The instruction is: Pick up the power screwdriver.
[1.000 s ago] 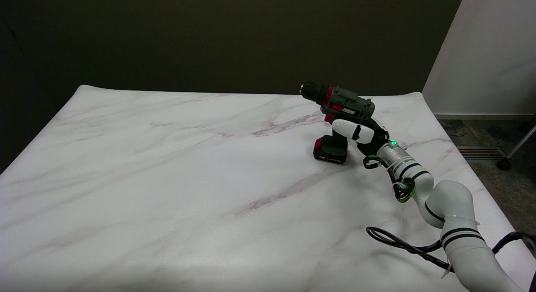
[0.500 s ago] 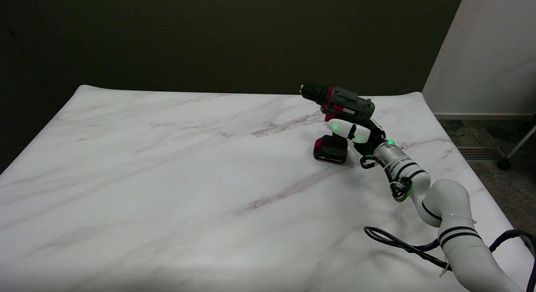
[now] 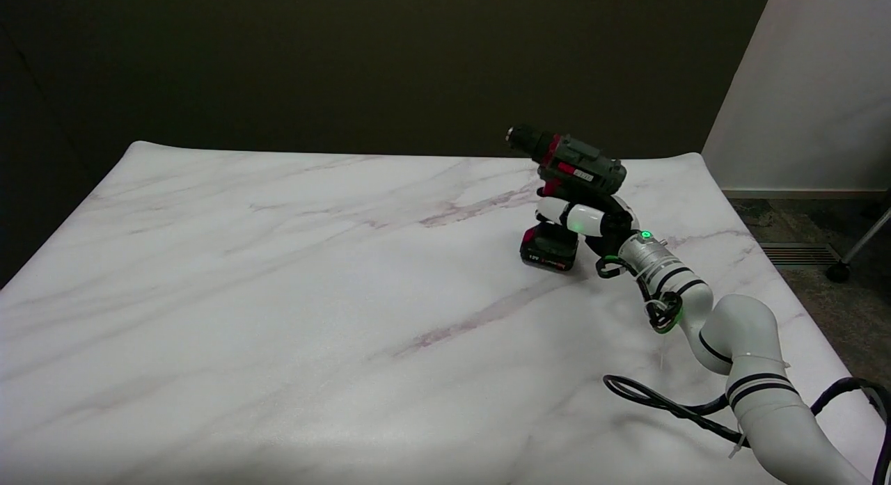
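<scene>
We see a white marble-patterned desk [image 3: 278, 276] with faint pinkish veins running across it, its left and middle stretches bare of anything else, against a dark wall behind. Moving right, we come to the power screwdriver [image 3: 567, 168], a dark green and black tool with red accents, near the far right part of the desk. Its chuck points to the left and slightly upward, so the body sits tilted, and its black-and-red battery base [image 3: 550, 250] is low over the desk surface; we cannot tell whether that base touches the desk or is just clear of it. Our right robot hand [image 3: 588, 220] is wrapped around the tool's handle between body and battery, a white finger [image 3: 565, 213] crossing the front of the grip, so it is gripping the screwdriver. Further right, the white arm [image 3: 738, 332] with black bands and green lights runs down to the lower right corner, with a black cable [image 3: 654, 398] looped on the desk beside it.
</scene>
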{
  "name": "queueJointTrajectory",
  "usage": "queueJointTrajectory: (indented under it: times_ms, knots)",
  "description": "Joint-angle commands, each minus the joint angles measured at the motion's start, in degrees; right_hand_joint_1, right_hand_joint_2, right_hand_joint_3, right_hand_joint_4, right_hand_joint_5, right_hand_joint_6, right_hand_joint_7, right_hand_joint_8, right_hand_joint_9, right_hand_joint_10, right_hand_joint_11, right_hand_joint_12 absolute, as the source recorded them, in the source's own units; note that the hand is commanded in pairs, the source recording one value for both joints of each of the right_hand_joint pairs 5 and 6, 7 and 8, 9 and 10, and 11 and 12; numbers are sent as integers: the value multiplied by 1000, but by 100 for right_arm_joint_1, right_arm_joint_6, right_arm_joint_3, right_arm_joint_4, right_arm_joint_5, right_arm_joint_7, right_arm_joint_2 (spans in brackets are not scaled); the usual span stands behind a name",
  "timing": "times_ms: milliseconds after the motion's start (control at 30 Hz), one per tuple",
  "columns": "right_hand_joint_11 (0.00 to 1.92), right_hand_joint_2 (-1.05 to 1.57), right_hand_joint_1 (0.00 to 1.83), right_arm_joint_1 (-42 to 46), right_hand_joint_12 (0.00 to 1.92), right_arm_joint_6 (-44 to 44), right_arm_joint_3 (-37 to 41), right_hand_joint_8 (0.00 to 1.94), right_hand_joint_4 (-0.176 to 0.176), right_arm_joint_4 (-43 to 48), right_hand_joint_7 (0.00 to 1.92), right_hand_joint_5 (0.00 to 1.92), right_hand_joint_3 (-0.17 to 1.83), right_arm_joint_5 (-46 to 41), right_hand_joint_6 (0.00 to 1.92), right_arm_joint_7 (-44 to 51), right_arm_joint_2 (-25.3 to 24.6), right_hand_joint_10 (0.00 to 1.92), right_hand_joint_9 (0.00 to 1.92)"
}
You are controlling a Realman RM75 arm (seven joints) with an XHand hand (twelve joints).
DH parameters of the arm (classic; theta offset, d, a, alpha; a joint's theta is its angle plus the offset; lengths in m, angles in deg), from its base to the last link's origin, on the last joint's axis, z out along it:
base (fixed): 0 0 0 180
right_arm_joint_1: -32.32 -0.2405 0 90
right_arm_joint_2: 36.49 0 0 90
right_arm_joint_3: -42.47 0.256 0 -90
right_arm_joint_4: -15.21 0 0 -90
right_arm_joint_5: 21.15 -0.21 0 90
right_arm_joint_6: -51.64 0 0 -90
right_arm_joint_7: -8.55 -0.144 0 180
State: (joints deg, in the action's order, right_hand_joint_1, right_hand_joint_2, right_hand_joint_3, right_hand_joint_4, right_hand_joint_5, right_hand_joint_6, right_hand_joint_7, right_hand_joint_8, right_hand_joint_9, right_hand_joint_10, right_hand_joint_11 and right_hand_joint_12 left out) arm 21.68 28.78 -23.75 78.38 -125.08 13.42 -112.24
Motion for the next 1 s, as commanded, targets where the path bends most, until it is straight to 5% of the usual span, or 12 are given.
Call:
queueJointTrajectory:
  times_ms: [33,433,567,700,833,1000]
  knots:
    - [810,1449,1144,-17,810,68,-23,1120,-87,-13,1120,832,457,18,832,-1,26,973,973]
    - [1097,1571,1142,-9,1097,68,1,1205,-61,-13,1205,796,579,18,796,-1,58,1093,1093]
    - [1199,1571,1150,-9,1199,68,-31,1383,-22,-13,1383,643,643,26,643,-1,90,1299,1299]
    - [1582,1571,1225,7,1582,116,-39,1920,-23,-5,1920,492,539,98,492,-1,90,1852,1852]
    - [1910,1571,1257,7,1910,156,-39,1920,-24,19,1920,455,445,162,455,-1,90,1920,1920]
    - [1920,1571,1274,-1,1920,220,-63,1920,-18,3,1920,585,399,162,585,-1,90,1920,1920]
